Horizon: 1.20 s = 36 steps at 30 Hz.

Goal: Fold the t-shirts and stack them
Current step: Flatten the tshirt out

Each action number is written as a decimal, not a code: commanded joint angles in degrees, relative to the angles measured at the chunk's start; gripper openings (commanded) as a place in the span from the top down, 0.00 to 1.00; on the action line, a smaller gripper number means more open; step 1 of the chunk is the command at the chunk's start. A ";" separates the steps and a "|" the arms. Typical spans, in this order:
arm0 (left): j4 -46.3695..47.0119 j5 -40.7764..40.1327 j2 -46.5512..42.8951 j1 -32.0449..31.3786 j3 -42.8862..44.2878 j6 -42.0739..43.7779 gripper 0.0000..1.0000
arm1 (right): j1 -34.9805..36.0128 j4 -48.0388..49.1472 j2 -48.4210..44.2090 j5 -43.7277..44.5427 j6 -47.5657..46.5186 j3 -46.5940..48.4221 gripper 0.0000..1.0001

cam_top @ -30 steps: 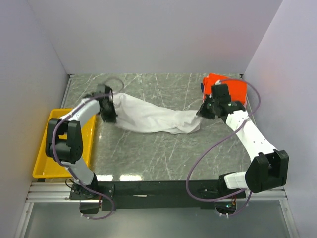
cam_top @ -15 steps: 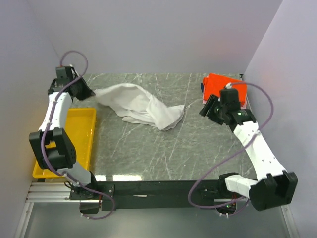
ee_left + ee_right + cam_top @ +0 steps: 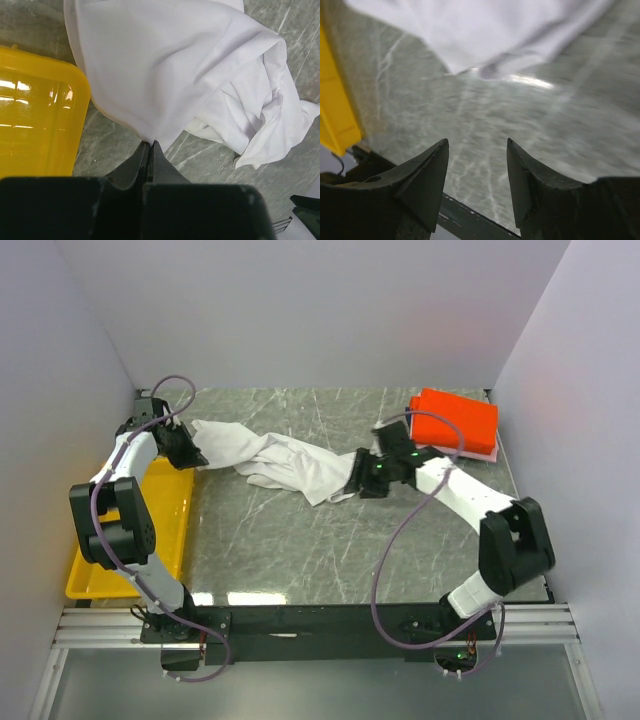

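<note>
The large white t-shirt [image 3: 290, 460] lies crumpled across the back left of the marble table. My left gripper [image 3: 196, 458] is shut on its left edge, beside the yellow tray; in the left wrist view the jaws [image 3: 150, 146] pinch the white t-shirt's [image 3: 175, 75] hem. My right gripper [image 3: 352, 480] stands open at the shirt's right end. In the right wrist view nothing is between its fingers [image 3: 477, 145], and the white t-shirt [image 3: 485, 30] lies just ahead. A folded orange-red t-shirt [image 3: 455, 420] rests on a pink one [image 3: 482, 452] at the back right.
The yellow plastic tray [image 3: 85, 570] sits along the table's left edge, also seen as the yellow tray [image 3: 35, 125] in the left wrist view. Grey walls close in the back and both sides. Bare marble [image 3: 330, 550] spreads in front of the shirt.
My right gripper let go of the shirt, opened and swung left to the shirt's right end. My left gripper hauled the shirt to the back left, then dropped beside the tray.
</note>
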 commanded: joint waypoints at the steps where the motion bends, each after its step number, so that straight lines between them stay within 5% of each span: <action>1: 0.18 0.16 -0.99 0.02 2.77 2.25 1.00 | 5.16 7.28 4.81 -5.09 2.17 4.00 0.44; 13: 0.44 2.18 -2.13 0.11 1.46 2.34 1.00 | 12.81 1.49 25.64 2.89 -0.19 20.52 0.52; 36: 0.09 2.88 -0.81 0.02 2.60 2.42 1.00 | 15.80 -4.40 31.45 12.22 -3.09 25.98 0.55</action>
